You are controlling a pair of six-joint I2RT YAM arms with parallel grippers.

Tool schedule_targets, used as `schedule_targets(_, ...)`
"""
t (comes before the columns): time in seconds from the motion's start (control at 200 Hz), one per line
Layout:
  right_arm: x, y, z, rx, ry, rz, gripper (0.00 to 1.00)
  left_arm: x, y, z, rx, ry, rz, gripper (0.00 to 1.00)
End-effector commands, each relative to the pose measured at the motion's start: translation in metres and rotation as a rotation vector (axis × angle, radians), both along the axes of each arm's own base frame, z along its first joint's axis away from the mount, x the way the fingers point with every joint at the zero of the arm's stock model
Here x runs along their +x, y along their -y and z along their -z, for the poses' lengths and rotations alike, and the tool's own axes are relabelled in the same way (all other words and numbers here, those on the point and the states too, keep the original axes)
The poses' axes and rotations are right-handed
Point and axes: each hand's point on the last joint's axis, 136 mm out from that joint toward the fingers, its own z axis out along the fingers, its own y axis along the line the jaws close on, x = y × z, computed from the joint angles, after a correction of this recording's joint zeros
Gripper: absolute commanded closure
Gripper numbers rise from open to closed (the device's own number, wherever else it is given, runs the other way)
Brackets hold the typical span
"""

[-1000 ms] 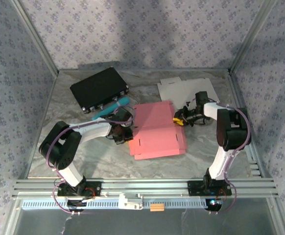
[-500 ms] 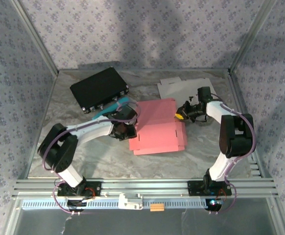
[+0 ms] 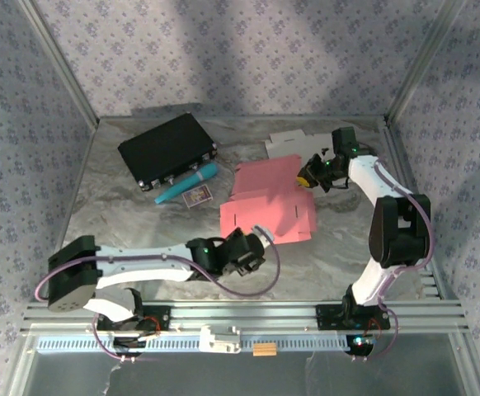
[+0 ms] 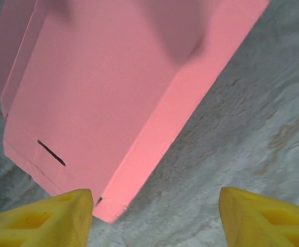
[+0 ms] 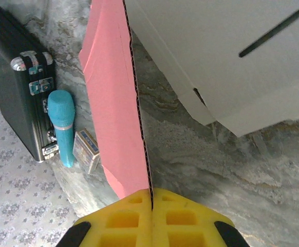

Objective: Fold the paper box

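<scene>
Withdrawn from the left edge of the pink box (image 3: 266, 206), the left gripper (image 3: 252, 249) is now found near the front edge of the table (image 3: 141, 231), its jaws spread with nothing between them. At the far left a black case (image 3: 167, 150) is laid, with a teal microphone (image 3: 186, 183) and a small card box (image 3: 197, 195) just beside it. The pink box is spread at mid-table, its far right edge pinched tight by the right gripper (image 3: 308, 176). White cardboard (image 3: 294, 145) is laid behind.
</scene>
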Motion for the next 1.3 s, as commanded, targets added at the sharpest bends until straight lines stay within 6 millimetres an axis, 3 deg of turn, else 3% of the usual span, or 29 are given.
schedule_targets(0.0,-0.007,0.001,0.003,-0.010,-0.095,0.028,1.00,0.025,0.011,-0.010,0.091,0.240,0.010,0.33)
schedule_targets(0.11,-0.008,0.001,0.002,-0.005,-0.120,0.032,1.00,0.020,0.024,0.005,0.118,0.266,0.061,0.31)
schedule_targets(0.295,-0.008,0.001,0.003,0.007,-0.152,0.045,1.00,0.019,0.028,0.027,0.163,0.278,0.077,0.30)
schedule_targets(0.67,-0.010,0.001,0.006,0.039,-0.204,0.063,1.00,0.033,0.035,0.059,0.295,0.331,0.076,0.30)
schedule_targets(0.785,-0.011,0.002,0.007,0.037,-0.212,0.063,1.00,0.045,0.032,0.062,0.346,0.370,0.043,0.31)
schedule_targets(0.894,-0.013,0.002,0.008,0.037,-0.218,0.061,1.00,0.060,0.029,0.050,0.347,0.403,-0.011,0.34)
schedule_targets(0.969,-0.014,0.002,0.008,0.040,-0.221,0.059,1.00,0.063,0.031,0.042,0.329,0.409,-0.008,0.43)
schedule_targets(1.214,-0.013,0.006,0.011,0.041,-0.221,0.056,1.00,0.059,0.034,0.019,0.293,0.406,0.021,0.83)
schedule_targets(1.294,-0.012,0.007,0.010,0.043,-0.217,0.052,1.00,0.058,0.032,0.009,0.281,0.412,0.023,0.90)
